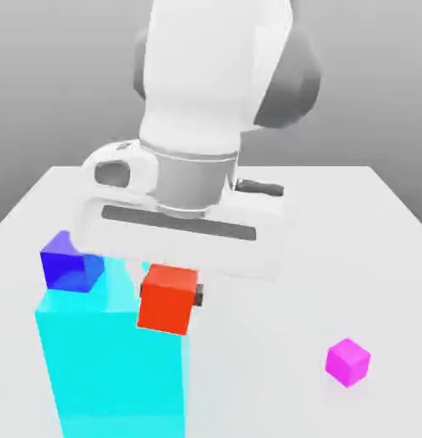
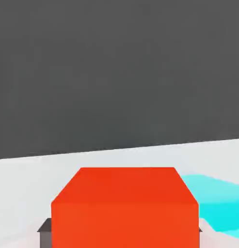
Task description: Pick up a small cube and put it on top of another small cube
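The small red-orange cube (image 1: 168,298) hangs in the air, held between my gripper's (image 1: 169,295) fingers; one dark fingertip (image 1: 198,295) shows at its side toward the exterior view's right. The cube sits at about the height of the top of the big cyan block (image 1: 111,359), over that block's edge toward the exterior view's right. A small blue cube (image 1: 70,264) rests on the cyan block's top, toward the exterior view's left of the held cube. In the hand view the red-orange cube (image 2: 125,208) is close up, with the cyan block (image 2: 218,203) beside it.
A small magenta cube (image 1: 347,360) lies on the white table (image 1: 334,257) at the exterior view's right. The arm's white body (image 1: 205,120) stands over the middle of the table behind the cyan block.
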`<state>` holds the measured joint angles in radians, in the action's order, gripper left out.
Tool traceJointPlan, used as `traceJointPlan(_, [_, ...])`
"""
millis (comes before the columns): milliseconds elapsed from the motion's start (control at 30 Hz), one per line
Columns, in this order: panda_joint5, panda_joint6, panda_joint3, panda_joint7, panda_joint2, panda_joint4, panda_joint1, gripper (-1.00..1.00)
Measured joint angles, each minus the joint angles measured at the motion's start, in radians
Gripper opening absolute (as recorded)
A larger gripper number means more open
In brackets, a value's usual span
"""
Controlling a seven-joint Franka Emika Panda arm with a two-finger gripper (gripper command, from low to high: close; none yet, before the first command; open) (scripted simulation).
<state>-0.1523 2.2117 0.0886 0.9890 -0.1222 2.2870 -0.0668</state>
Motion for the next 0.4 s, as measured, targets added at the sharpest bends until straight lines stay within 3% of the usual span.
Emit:
traceJointPlan(167, [0.093,-0.187,0.089,-0.001,-0.126,-0.023,-0.080,-1.00])
traceJointPlan(267, [0.107,-0.108,0.102,-0.017,-0.107,0.041,-0.088,-1.00])
traceJointPlan(300, [0.109,-0.074,0.104,-0.019,-0.096,0.064,-0.088,1.00])
traceJointPlan(400, [0.109,-0.074,0.104,-0.019,-0.096,0.064,-0.088,1.00])
